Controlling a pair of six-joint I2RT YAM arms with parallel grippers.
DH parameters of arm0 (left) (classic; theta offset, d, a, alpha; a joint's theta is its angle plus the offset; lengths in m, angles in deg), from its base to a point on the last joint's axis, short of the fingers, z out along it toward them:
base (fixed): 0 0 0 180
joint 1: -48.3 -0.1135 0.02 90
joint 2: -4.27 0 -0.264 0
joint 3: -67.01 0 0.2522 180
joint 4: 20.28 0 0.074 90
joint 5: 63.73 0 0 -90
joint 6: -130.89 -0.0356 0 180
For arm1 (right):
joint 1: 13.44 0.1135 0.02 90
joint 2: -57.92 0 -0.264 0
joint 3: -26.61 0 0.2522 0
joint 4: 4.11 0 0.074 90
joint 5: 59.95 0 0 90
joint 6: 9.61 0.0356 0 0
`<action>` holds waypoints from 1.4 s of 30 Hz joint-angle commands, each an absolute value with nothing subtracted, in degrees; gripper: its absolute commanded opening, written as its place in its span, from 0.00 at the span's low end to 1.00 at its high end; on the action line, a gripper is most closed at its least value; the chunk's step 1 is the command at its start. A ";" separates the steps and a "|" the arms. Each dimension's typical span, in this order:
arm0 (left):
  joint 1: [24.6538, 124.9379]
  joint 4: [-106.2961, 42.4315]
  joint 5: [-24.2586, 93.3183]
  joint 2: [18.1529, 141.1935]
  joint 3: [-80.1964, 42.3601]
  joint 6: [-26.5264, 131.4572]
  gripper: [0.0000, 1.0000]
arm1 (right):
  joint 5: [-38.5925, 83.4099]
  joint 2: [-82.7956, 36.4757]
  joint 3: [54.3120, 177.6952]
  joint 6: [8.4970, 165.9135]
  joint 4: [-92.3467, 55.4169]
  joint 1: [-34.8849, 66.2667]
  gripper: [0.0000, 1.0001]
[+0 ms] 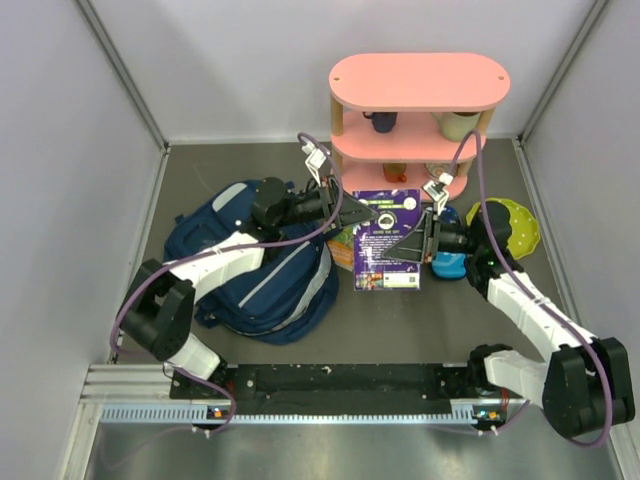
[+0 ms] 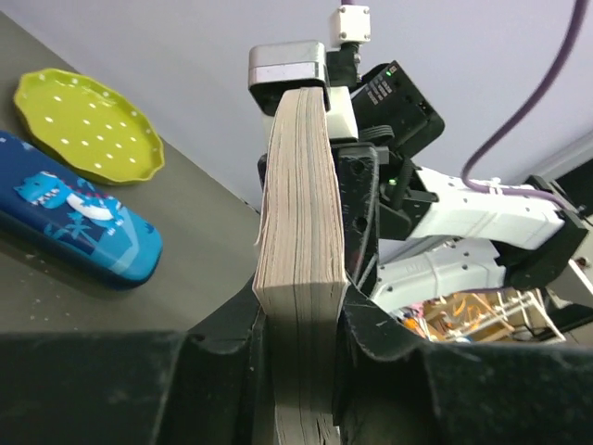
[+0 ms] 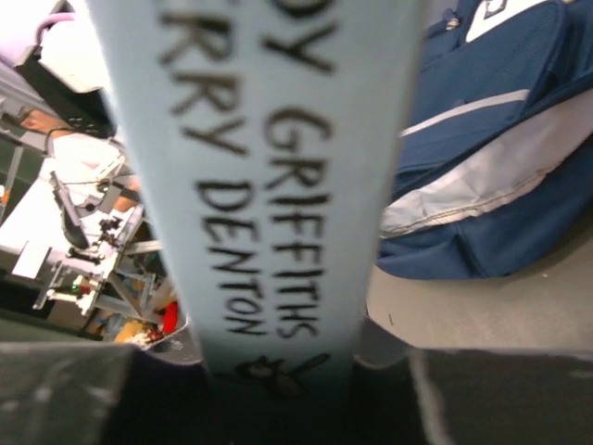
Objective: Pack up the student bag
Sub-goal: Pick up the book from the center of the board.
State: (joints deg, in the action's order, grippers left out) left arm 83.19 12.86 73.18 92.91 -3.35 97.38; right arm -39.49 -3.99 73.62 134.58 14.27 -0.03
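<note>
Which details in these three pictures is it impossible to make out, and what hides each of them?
- Inside of the student bag: top view, covered by the left arm and its own fabric.
- Title on the book: right wrist view, spine cut by the top edge; cover too small from above.
- The pencil case: top view, mostly behind the right arm.

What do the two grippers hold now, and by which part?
Both hold one paperback book: the left gripper clamps its page-edge side, the right gripper its spine.
</note>
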 commanded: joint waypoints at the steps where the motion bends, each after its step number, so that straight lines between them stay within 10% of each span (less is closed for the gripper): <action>1: 82.93 10.45 69.09 88.48 -2.40 92.32 0.00 | -33.26 -2.82 80.09 120.15 -4.09 0.89 0.37; 3: 82.66 7.38 61.31 84.26 -0.55 90.20 0.00 | -24.91 -2.03 81.15 117.84 -9.58 0.89 0.70; 8: 81.35 -5.20 45.28 72.77 5.17 84.92 0.00 | -8.94 2.89 77.03 121.95 -12.23 0.89 0.87; 20: 79.50 -1.09 24.26 57.97 16.86 94.67 0.00 | 3.59 11.08 60.24 140.67 7.41 9.83 0.89; 42: 79.50 10.35 26.00 60.25 21.96 106.36 0.00 | 8.78 -7.99 61.81 153.07 38.99 20.05 0.89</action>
